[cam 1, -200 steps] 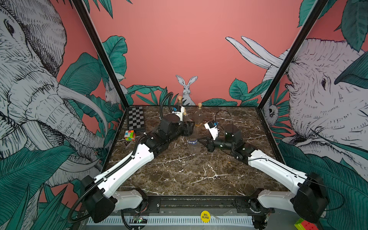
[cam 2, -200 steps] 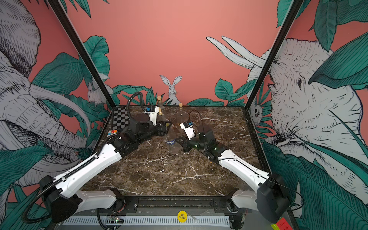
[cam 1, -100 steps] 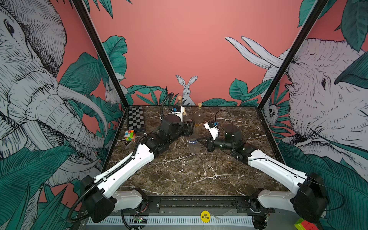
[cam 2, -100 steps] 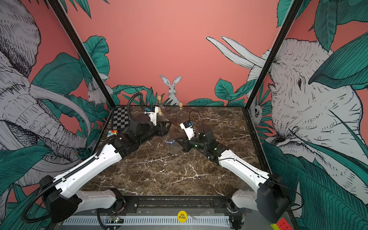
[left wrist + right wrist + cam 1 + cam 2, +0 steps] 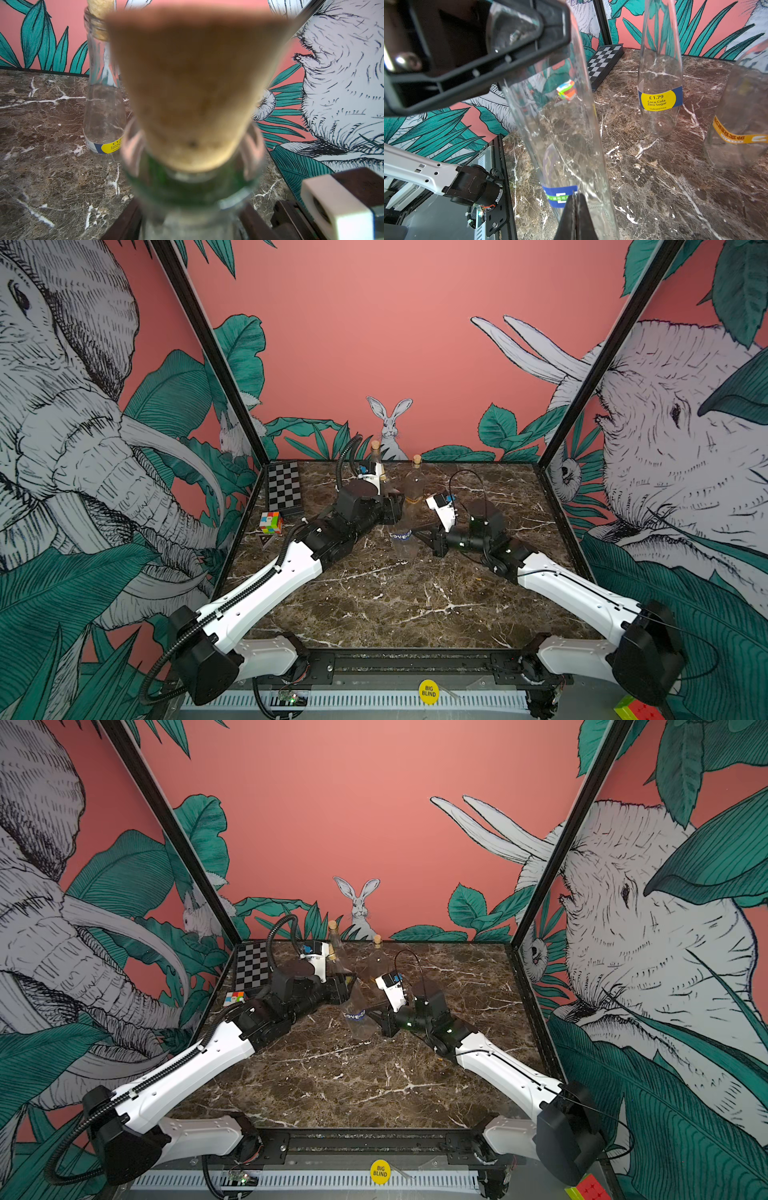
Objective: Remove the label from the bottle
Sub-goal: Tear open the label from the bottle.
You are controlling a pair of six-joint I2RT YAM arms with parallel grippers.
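Nothing moved on the marble table (image 5: 374,605); left gripper (image 5: 395,506) grasps the bottle (image 5: 403,549), right gripper (image 5: 416,534) clenched at label (image 5: 400,535)

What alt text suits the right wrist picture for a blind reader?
A tall clear glass bottle with a blue label band fills the foreground; the right arm's shut black jaws meet the band's edge. Two more labelled clear bottles stand behind on brown marble table.

Table (image 5: 395,605) front open (Coca-Cola bottle (image 5: 658,72), orange-banded bottle (image 5: 741,99) block the back).
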